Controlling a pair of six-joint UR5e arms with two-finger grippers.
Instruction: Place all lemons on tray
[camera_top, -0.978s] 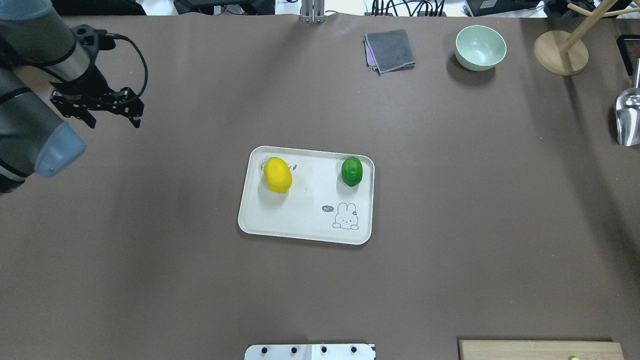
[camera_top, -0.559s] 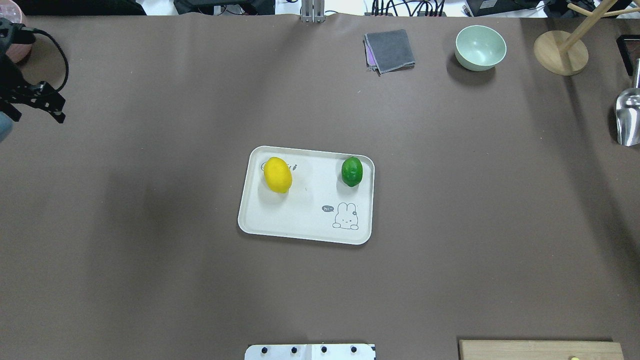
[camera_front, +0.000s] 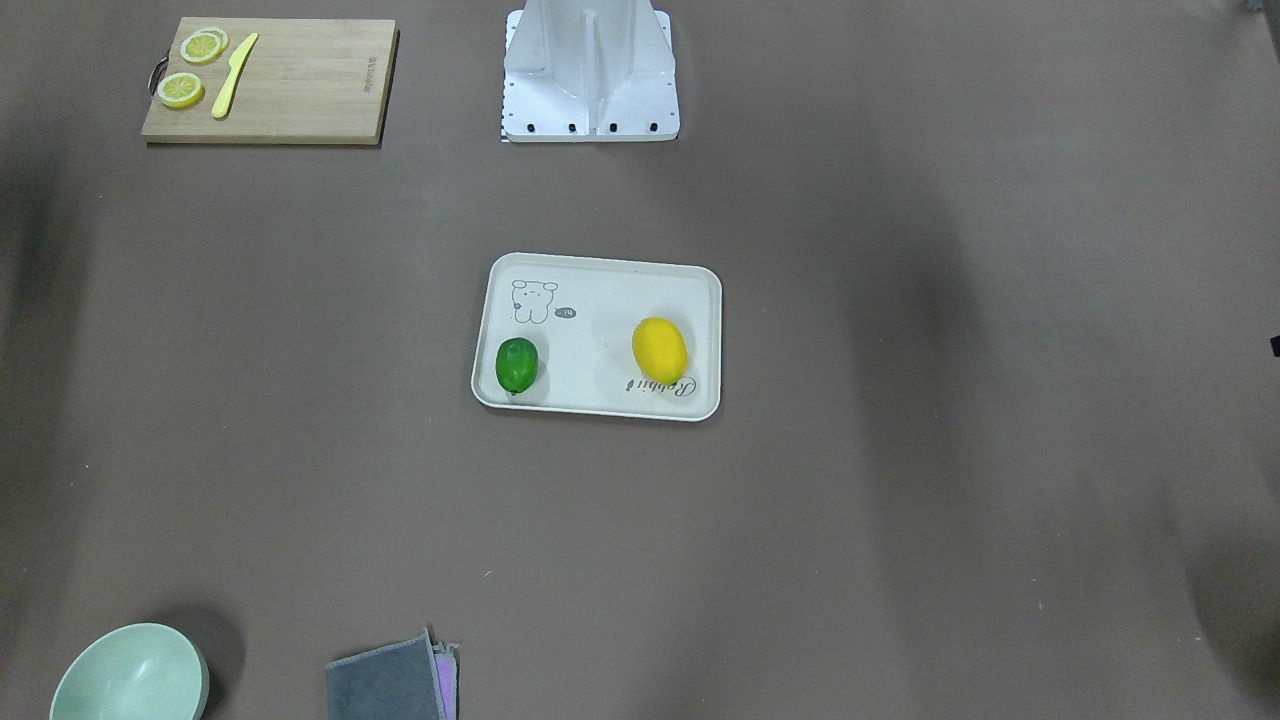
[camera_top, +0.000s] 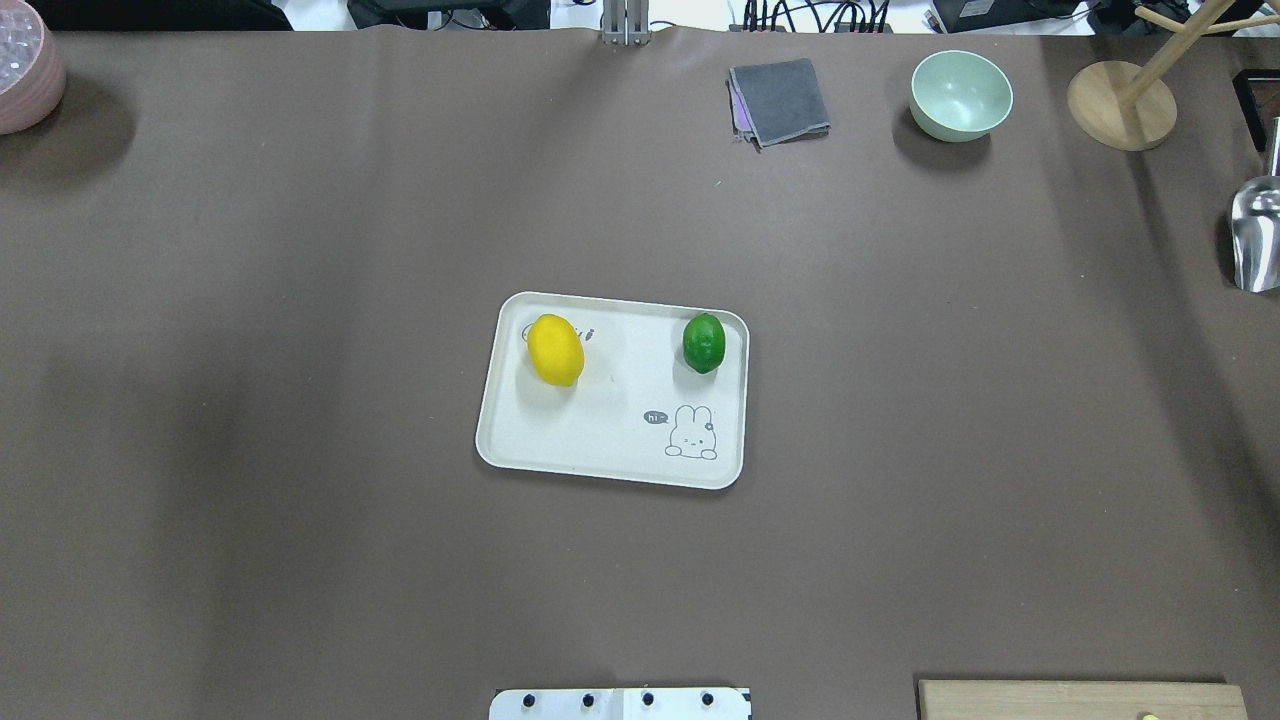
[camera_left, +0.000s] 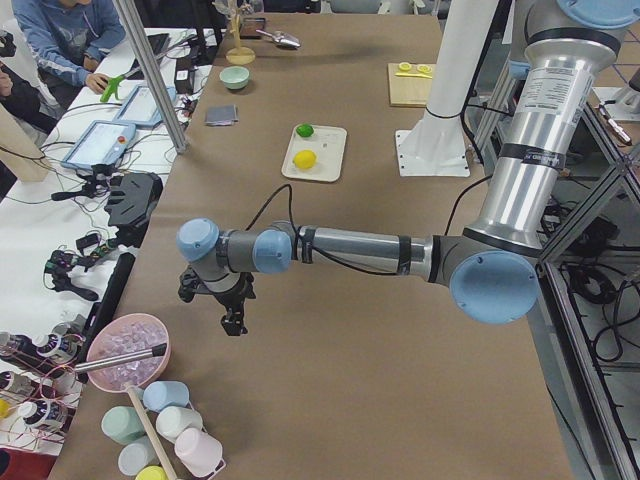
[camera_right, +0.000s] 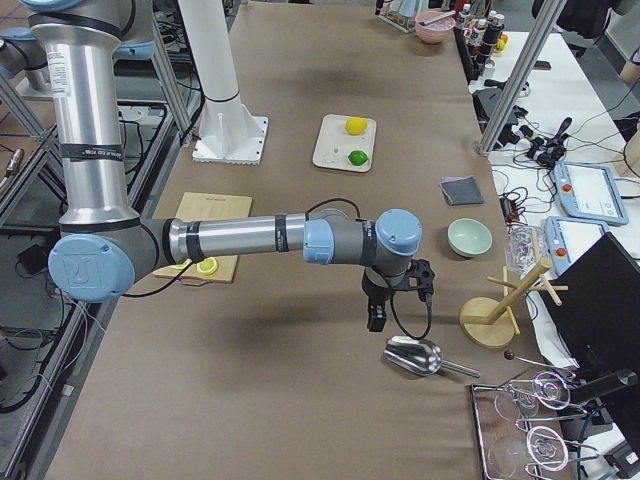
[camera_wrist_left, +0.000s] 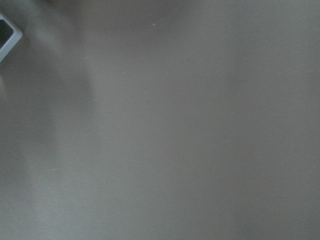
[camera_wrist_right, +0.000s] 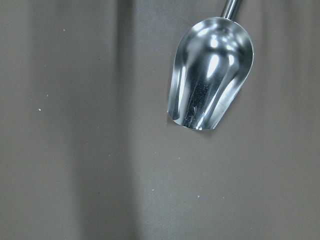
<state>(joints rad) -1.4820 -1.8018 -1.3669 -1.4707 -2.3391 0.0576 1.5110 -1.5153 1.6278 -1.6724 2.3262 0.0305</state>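
The cream-white tray (camera_top: 600, 430) lies at the table's middle. The yellow lemon (camera_top: 556, 350) rests on its far left part and the green lemon (camera_top: 704, 343) on its far right part. Both also show in the front view: yellow lemon (camera_front: 659, 350), green lemon (camera_front: 517, 366), tray (camera_front: 600, 300). My left gripper (camera_left: 232, 318) hangs over bare table far from the tray, near a pink bowl. My right gripper (camera_right: 378, 318) hangs above a metal scoop at the other end. Both show only in the side views, and both are open.
A metal scoop (camera_wrist_right: 210, 75) lies under my right wrist. A green bowl (camera_top: 961, 95), grey cloth (camera_top: 780, 100) and wooden stand (camera_top: 1120, 105) sit at the far edge. A pink bowl (camera_top: 25, 65) is far left. A cutting board (camera_front: 270, 80) holds lemon slices and a knife.
My left arm has swung left and gone out of the overhead view, uncovering the pink bowl. The lemons and tray have not moved.
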